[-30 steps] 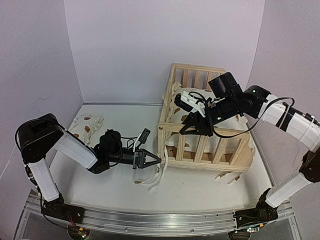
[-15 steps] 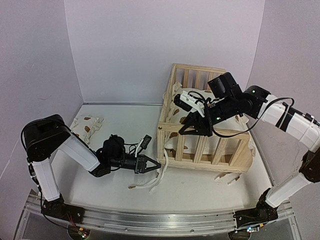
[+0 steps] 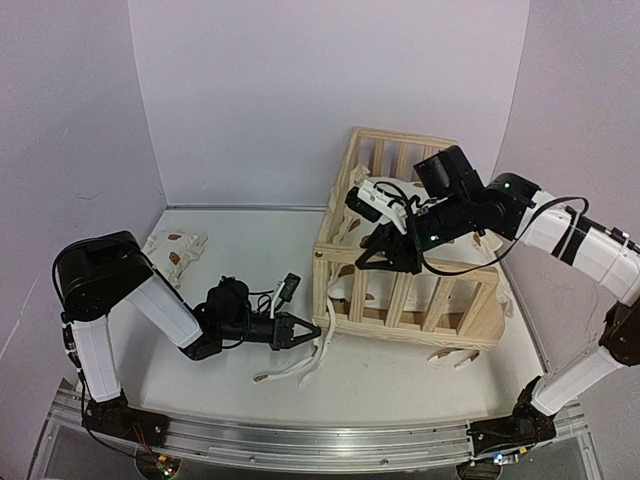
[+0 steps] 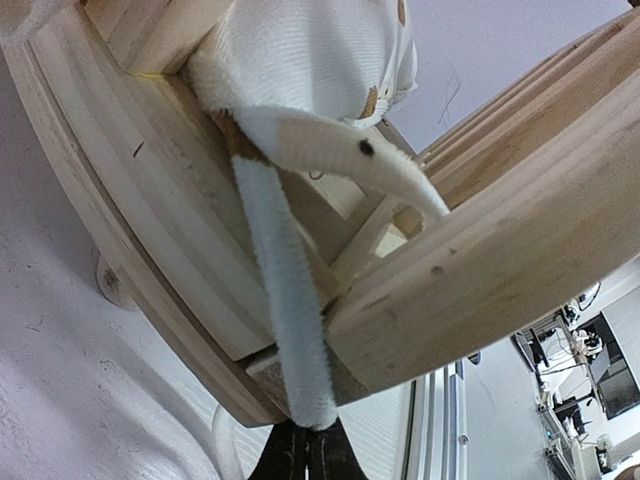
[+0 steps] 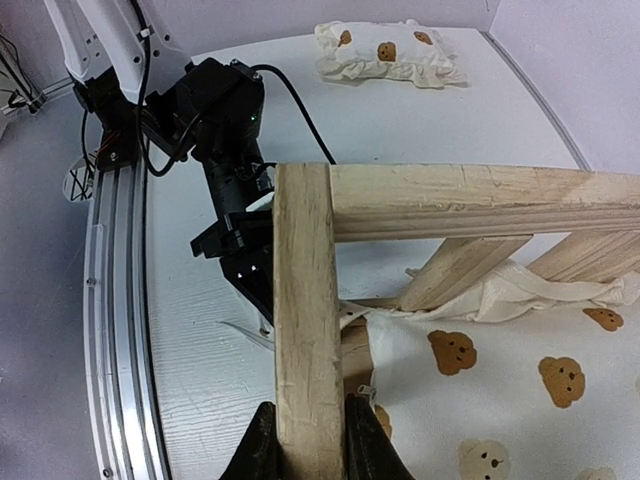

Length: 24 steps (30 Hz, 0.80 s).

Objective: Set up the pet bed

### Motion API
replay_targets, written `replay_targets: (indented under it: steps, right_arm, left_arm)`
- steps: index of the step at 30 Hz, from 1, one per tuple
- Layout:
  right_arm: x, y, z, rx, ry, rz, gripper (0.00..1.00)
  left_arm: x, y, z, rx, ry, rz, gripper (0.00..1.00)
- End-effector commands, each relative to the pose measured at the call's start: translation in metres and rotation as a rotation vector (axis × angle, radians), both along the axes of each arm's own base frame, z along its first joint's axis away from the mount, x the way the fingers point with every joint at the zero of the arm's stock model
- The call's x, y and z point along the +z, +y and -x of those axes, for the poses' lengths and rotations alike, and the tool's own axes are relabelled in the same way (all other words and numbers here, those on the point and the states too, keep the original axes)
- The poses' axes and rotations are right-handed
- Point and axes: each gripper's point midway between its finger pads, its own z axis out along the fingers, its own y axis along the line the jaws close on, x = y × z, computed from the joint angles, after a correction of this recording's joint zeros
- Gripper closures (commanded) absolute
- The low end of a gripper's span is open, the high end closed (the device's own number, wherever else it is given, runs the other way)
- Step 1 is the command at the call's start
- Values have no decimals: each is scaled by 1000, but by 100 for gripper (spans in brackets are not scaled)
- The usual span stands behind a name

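Pine frame (image 3: 415, 327), on the worktop's (image 3: 240, 250) right half, steadied by my right pincer (image 5: 305, 432) clamped on its top rail (image 5: 303, 300); my left pincer (image 4: 305, 455), pinching the cushion tie (image 4: 290, 330) at the near-left post (image 3: 322, 285), should pull gently, not dragging the frame.

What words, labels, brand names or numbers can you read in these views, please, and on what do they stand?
No readable text anywhere.
The pine frame is bare wood; the cushion and small pillow carry only bear-face prints.
The background clutter in the left wrist view is too blurred to read.
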Motion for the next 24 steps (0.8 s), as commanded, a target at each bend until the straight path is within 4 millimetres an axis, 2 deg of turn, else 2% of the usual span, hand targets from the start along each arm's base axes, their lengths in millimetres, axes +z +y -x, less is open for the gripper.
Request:
replay_targets:
  steps: [1, 3, 6, 9, 12, 15, 17, 21, 24]
  right_arm:
    - [26, 1, -53, -342, 65, -133, 82]
    - [30, -5, -46, -364, 104, -109, 72]
    - [38, -23, -34, -392, 95, -56, 45]
    - [34, -48, -27, -428, 58, 31, 26]
    - [34, -73, -25, -490, 37, 141, 16]
    - [49, -87, -18, -505, 3, 159, 5]
    - [63, -97, -18, -543, -32, 149, 2]
    - [93, -92, -1, -525, -24, 45, 2]
    - [98, -73, 22, -469, 53, -15, 2]
  left_arm:
    - [-43, 4, 30, -63, 116, -148, 100]
    - [-34, 3, 24, -48, 94, -134, 100]
    - [-25, -2, 18, -47, 79, -115, 100]
    - [-26, -4, 12, -33, 91, -120, 100]
    - [-28, -3, 6, -7, 120, -130, 100]
    - [-31, -4, 4, 2, 142, -148, 100]
    - [-31, -6, 3, 2, 160, -156, 100]
    - [-25, -13, 2, -7, 161, -147, 100]
    - [-25, -13, -1, 12, 158, -150, 100]
